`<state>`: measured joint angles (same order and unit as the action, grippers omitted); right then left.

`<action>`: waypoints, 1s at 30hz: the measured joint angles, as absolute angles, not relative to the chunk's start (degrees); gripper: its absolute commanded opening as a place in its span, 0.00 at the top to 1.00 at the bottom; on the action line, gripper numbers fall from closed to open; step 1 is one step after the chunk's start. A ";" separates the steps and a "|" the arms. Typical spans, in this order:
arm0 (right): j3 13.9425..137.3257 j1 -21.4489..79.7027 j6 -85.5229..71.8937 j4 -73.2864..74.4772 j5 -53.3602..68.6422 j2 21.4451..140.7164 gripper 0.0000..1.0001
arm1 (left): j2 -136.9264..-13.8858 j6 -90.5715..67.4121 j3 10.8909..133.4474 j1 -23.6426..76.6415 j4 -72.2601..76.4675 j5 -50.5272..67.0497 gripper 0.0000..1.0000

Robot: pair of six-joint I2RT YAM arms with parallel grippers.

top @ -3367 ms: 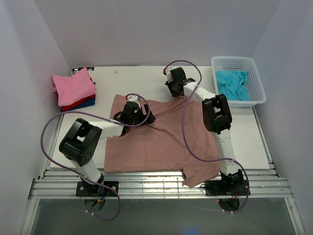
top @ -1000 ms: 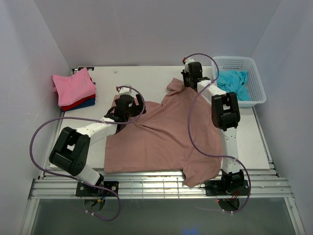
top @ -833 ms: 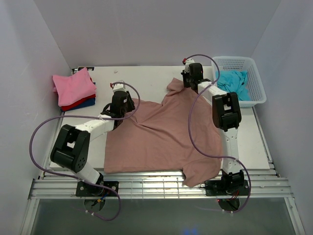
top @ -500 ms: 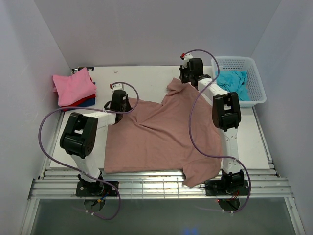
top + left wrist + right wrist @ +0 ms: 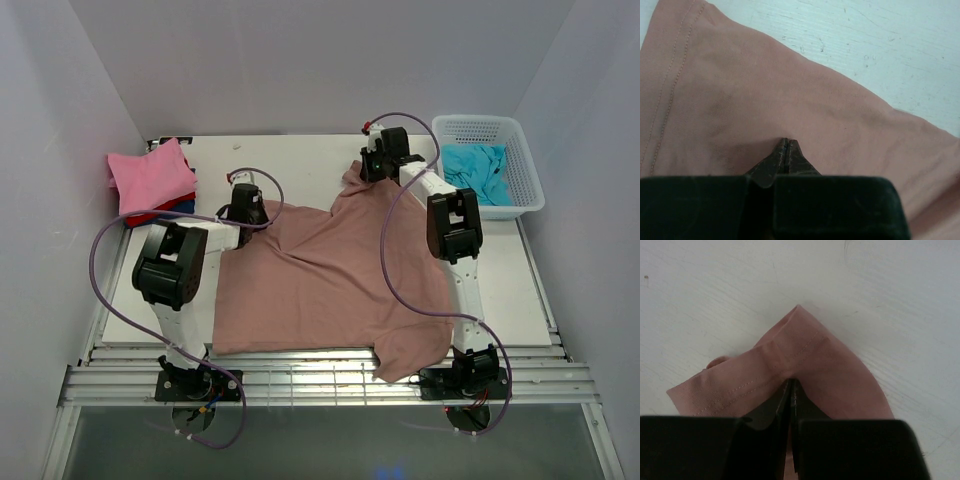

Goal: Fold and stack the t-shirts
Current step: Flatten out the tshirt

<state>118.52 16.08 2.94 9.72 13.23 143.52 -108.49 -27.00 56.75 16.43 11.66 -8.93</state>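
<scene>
You have both grippers on the far edge of the rose-brown t-shirt (image 5: 330,280), which lies spread over the middle of the table (image 5: 300,155). Its body reaches back toward the arm bases, and one sleeve droops off the near edge. Your left gripper (image 5: 247,207) has its jaws pressed together with the tips sunk into the cloth at the far-left corner, beside a stitched hem, and looks to be nipping a thin fold there. Your right gripper (image 5: 372,168) is likewise closed, pinching the hemmed end of the far sleeve, which rises in a small peak off the table. With both sleeves on the right, the shirt's long axis seems to run left to right, roughly along the line between your two grips. Nearly all the cloth lies nearward of both jaws, so any fold probably has to travel toward you, both arms moving together. The folded stack (image 5: 150,178) sits well apart at far left, nearer your left arm. A turquoise shirt (image 5: 478,170) waits in the basket (image 5: 530,195).
</scene>
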 measured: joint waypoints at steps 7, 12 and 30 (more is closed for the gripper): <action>122.34 15.97 1.02 14.57 11.53 145.32 0.92 | -108.49 -28.03 56.75 15.46 11.57 -8.62 1.00; 124.86 15.00 -2.07 17.76 9.23 146.23 0.92 | -108.49 -29.61 56.60 13.87 11.44 -8.60 1.00; 127.37 10.61 -11.00 19.94 -1.32 147.17 0.92 | -108.92 -32.97 55.61 8.49 13.78 -5.93 1.00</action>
